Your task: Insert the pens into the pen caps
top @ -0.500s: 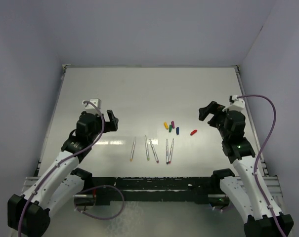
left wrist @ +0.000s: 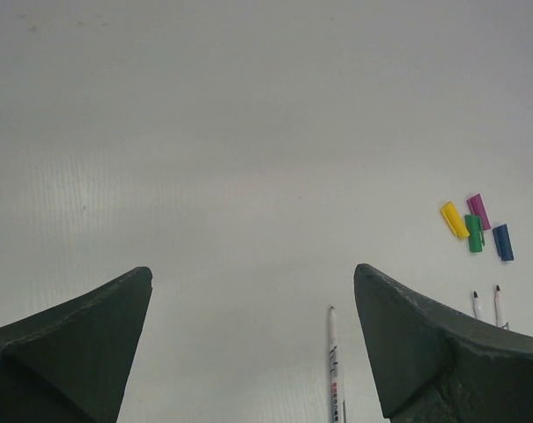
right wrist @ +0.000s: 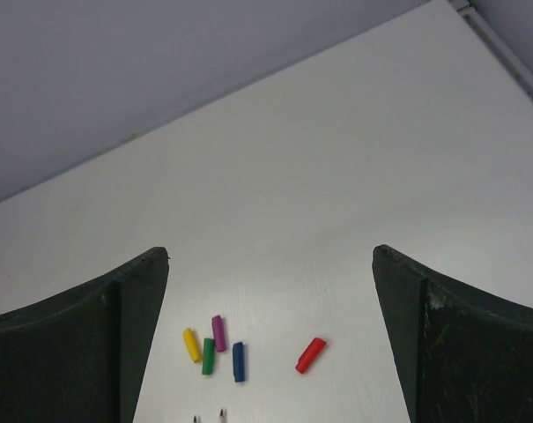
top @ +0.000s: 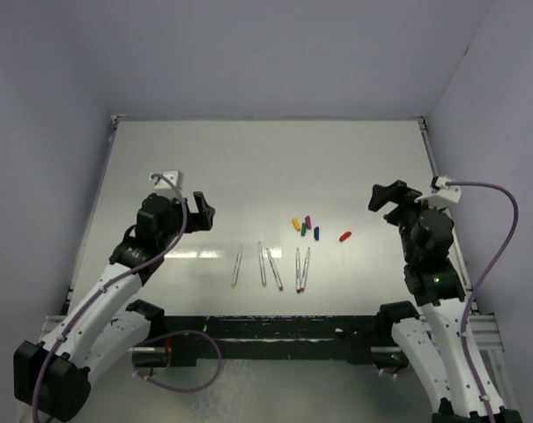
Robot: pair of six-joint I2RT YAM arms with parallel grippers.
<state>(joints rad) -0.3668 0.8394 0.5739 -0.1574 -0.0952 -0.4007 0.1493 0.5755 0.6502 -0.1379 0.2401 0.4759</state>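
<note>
Left pincer point(top: 200, 214) and right pincer point(top: 385, 196) gape wide, empty, above the table point(top: 248, 167). Pens point(top: 270, 267) in a row; pen caps point(top: 305, 226) just beyond.

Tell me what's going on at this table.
Two robot arms are set to cap marker pens, but nothing is picked up yet. The left end effector and right end effector both hover open and empty above the table. Five pens lie uncapped in a row near the arms; four caps sit clustered just beyond them, with the red cap apart to the right.
</note>
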